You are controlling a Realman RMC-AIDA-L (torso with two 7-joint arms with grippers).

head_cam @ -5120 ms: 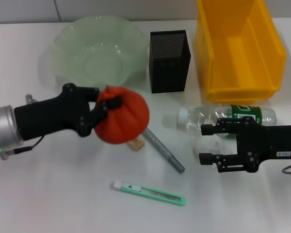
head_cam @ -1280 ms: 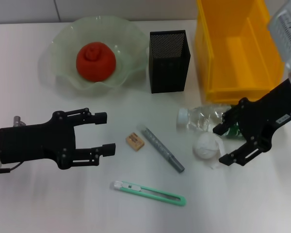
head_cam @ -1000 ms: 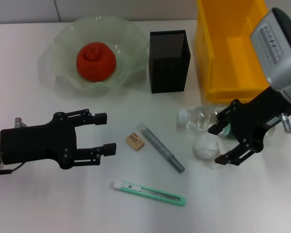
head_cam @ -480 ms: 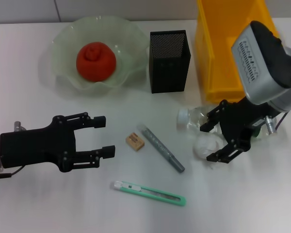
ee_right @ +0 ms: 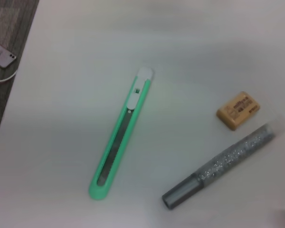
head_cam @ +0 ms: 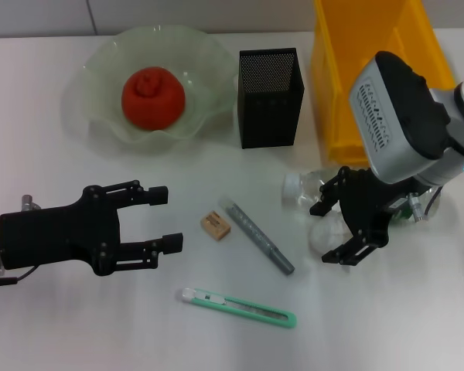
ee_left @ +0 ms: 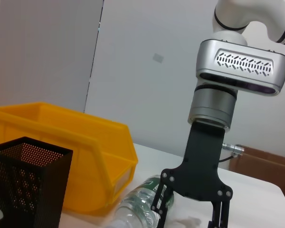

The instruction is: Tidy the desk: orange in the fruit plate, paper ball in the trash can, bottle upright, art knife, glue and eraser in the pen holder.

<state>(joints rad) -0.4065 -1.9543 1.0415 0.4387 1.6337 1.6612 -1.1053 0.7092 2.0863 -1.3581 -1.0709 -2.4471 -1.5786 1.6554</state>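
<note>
While the orange (head_cam: 153, 97) already sits in the pale green fruit plate (head_cam: 100, 62) at the far left of the desk, the rest of the stuff is lying out on the white table (head_cam: 62, 325). The right gripper (head_cam: 330, 234) is pointing down over the paper ball (head_cam: 323, 234), fingers spread wide with one on each side of it, not closed on anything. The ball is just in front of the bottle (head_cam: 313, 185), which lies on its side with the white cap pointing left, mostly hidden under the right arm. From the left wrist view you can see that same gripper (ee_left: 187, 219) standing over the bottle (ee_left: 137, 204), with the yellow bin (ee_left: 61, 152) behind it.

The left gripper (head_cam: 164, 219) is well above the near left of the table, fingers wide open and holding nothing, aimed right toward the eraser (head_cam: 215, 224). The eraser lies just left of the silvery glue stick (head_cam: 259, 236), which runs diagonally. Nearer than both lies the green art knife (head_cam: 238, 307), flat on the table. The right wrist view shows the knife (ee_right: 121, 140), eraser (ee_right: 237, 110) and glue (ee_right: 223, 167) all apart from each other.

The black mesh pen holder (head_cam: 269, 97) stands upright between the plate and the yellow bin (head_cam: 348, 85) at the far right.
</note>
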